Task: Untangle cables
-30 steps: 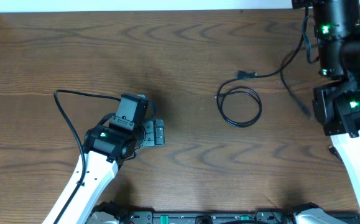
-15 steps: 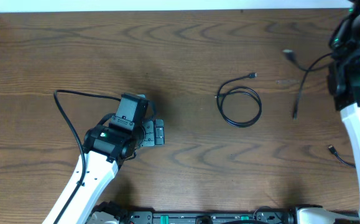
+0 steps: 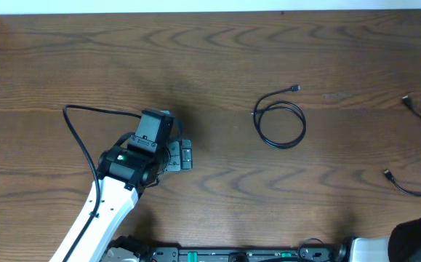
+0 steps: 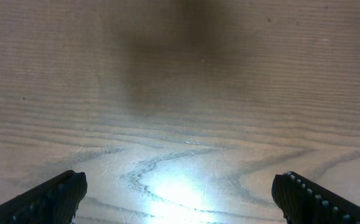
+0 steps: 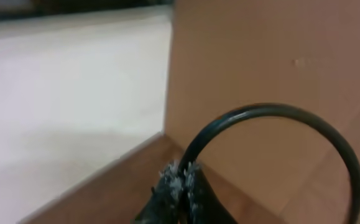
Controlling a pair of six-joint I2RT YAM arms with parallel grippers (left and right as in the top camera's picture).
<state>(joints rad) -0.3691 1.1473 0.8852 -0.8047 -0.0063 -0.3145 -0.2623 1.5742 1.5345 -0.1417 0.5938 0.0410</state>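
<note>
My left hand (image 3: 185, 156) hangs wide open well above the worktop (image 3: 217, 58), my right hand (image 5: 180, 179) is pinched closed on a black cable (image 5: 273, 112) arcing out of it, and a coiled cable (image 3: 279, 125) lies flat, well apart from my left hand.

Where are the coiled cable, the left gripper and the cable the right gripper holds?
coiled cable (image 3: 257, 120): overhead view, left side of the loop.
left gripper (image 4: 179, 180): left wrist view, midway between the open fingertips.
held cable (image 5: 270, 109): right wrist view, top of its arch.
</note>
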